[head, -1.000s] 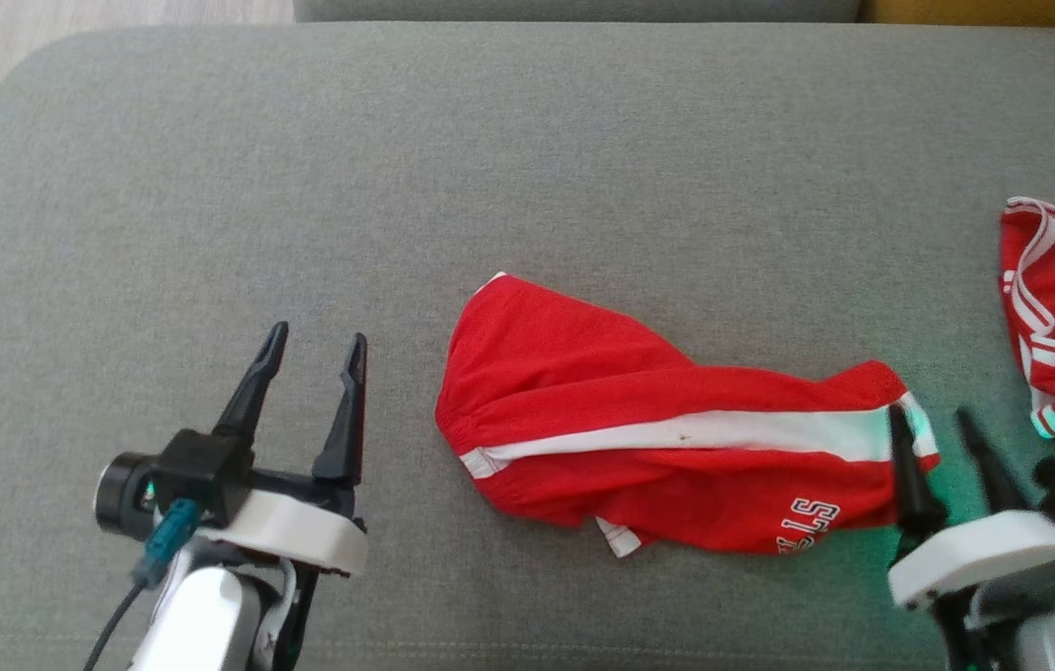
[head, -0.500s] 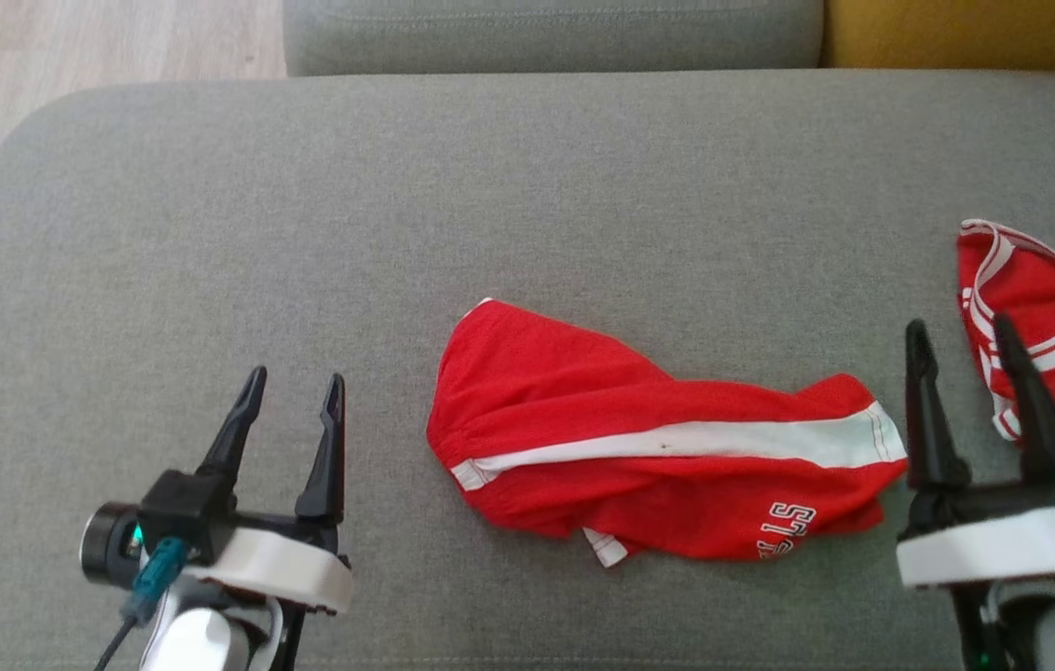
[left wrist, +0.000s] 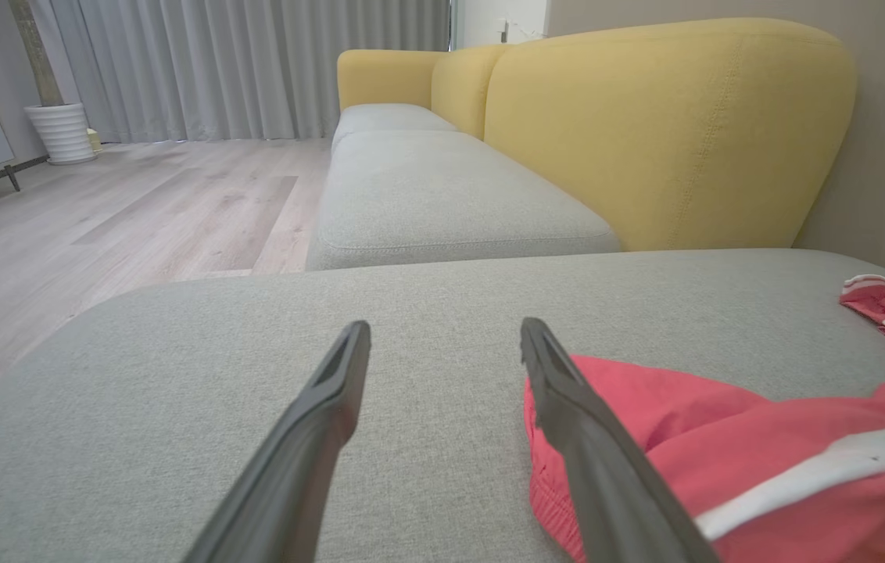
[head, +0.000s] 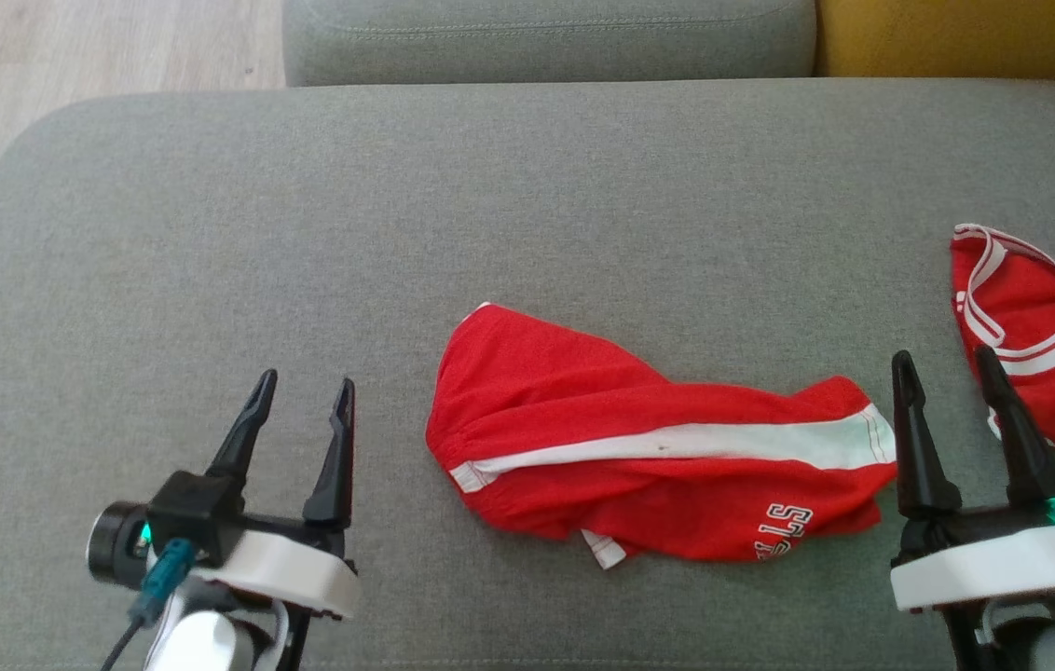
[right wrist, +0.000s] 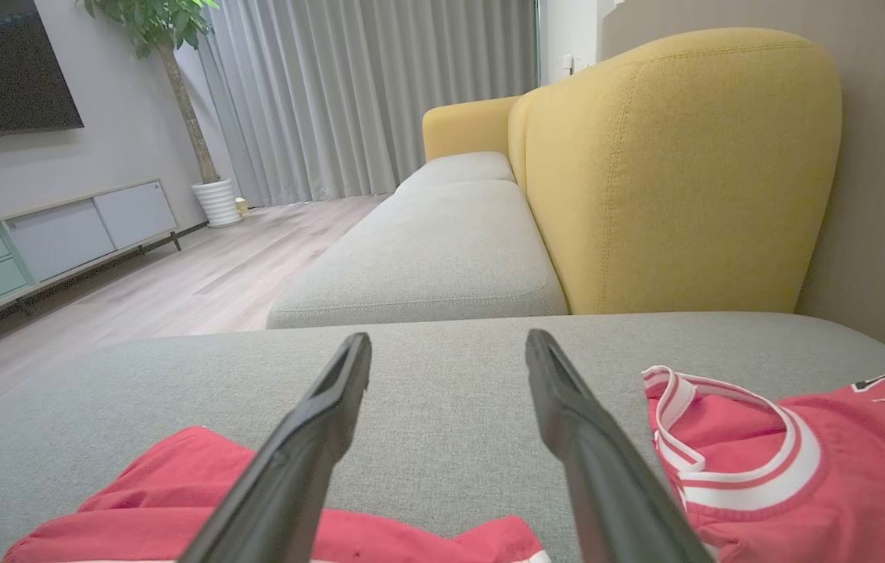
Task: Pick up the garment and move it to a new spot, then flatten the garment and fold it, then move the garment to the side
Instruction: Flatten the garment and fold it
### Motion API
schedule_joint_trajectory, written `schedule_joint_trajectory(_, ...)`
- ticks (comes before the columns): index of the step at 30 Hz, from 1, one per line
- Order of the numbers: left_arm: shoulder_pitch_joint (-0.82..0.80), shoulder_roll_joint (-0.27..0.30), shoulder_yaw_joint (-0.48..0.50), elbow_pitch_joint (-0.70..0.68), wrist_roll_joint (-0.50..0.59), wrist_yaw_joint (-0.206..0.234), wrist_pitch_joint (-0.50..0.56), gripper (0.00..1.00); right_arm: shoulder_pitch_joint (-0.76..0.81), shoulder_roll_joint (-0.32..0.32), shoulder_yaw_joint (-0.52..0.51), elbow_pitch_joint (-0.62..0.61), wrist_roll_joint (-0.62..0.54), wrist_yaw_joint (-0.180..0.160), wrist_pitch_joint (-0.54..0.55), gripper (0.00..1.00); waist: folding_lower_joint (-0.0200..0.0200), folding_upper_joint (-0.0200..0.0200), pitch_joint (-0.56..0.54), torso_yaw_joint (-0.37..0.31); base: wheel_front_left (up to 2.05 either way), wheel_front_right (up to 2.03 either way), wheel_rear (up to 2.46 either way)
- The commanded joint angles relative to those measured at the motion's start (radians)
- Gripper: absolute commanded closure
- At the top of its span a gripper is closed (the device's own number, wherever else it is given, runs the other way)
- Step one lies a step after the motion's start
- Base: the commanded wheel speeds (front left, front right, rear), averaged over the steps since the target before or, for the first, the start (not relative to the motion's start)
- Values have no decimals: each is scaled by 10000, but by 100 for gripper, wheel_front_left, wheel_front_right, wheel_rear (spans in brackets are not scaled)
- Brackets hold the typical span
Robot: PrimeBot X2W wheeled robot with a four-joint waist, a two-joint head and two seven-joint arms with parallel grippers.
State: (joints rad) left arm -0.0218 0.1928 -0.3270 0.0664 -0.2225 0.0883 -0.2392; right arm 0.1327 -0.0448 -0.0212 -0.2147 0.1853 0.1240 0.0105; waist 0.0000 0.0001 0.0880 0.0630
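The left gripper [head: 306,382] is held low over the grey cushion [head: 490,205], fingers pointing forward and spread apart. The right gripper [head: 942,359] is posed likewise, also spread. The garment [head: 639,447], red with a white stripe and lettering, is observed rumpled between both grippers, its striped end just beside the right gripper's left finger.

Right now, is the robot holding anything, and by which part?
Nothing is held. The left gripper and right gripper are both open, either side of the red shorts.
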Motion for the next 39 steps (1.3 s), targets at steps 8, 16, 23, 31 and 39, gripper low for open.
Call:
schedule_joint_trajectory(8,-529,56,-363,-355,-468,-757,733,0,-271,-55,287,-259,128,67,65,0,0,-1,185,-31,0,0,0)
schedule_joint_trajectory(16,-383,-342,-1225,349,-1547,-1617,2336,0,-397,-55,339,-130,293,67,32,0,0,-1,485,-272,0,0,0)
schedule_joint_trajectory(23,-550,-437,-1274,931,-1837,-1723,2299,0,-467,-55,286,-14,324,67,-22,0,0,-1,624,-427,0,0,0)
schedule_joint_trajectory(31,-654,-409,-1288,1134,-2165,-1811,2357,89,-503,-55,187,67,418,67,-11,0,0,-1,713,-434,0,0,0)
schedule_joint_trajectory(39,-858,-341,-1247,1205,-2124,-1799,1990,100,-675,-55,-503,1143,82,67,410,0,0,-1,786,-394,0,0,0)
